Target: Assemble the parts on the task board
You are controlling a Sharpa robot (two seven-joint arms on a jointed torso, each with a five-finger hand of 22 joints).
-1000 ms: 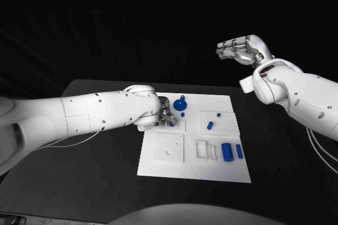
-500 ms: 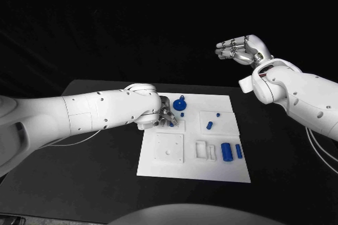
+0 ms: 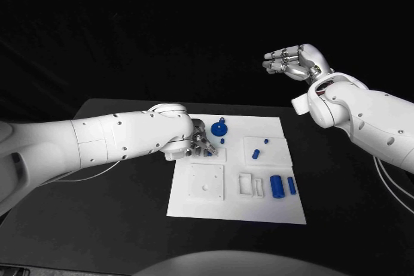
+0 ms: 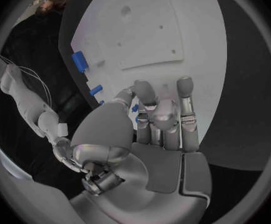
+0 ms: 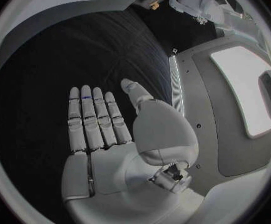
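Hovering at the flat white task board's (image 3: 237,210) upper-left edge, the left hand (image 3: 202,145) curls over small blue parts (image 3: 277,186), grip unclear; the right hand (image 3: 293,61) hangs empty, fingers straight, well above the black table (image 3: 103,228).

This looks like a robotics lab set up for bench tests. A black table (image 3: 103,228) stands against a plain dark backdrop, and at its middle lies a white task board (image 3: 237,204) with cut recesses and small blue parts (image 3: 277,186) on it. Thin cables (image 3: 95,174) trail over the table just left of the board.
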